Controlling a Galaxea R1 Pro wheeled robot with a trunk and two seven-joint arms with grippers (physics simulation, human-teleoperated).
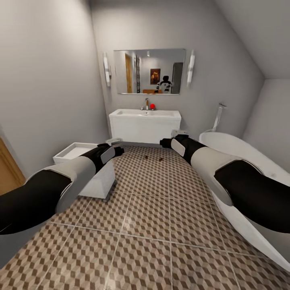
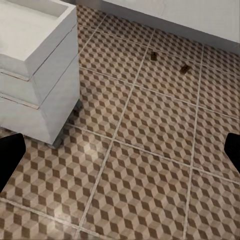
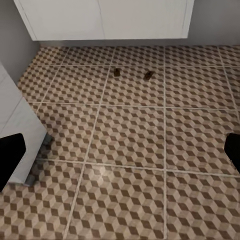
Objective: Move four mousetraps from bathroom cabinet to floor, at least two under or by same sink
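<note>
Both pincers, left [image 1: 117, 141] and right [image 1: 177, 133], spread wide and empty, hover ahead of two mousetraps [image 1: 154, 157] laid near the sink [image 1: 145, 114]

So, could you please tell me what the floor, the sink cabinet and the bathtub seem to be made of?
The floor looks like glazed ceramic tile: square tiles, pale grout lines, a printed cube pattern and a soft sheen. The sink cabinet seems to be white painted or laminated board, flat-fronted and matte. The bathtub looks like glossy white acrylic or enamel, smooth and curved; I cannot tell which.
</note>
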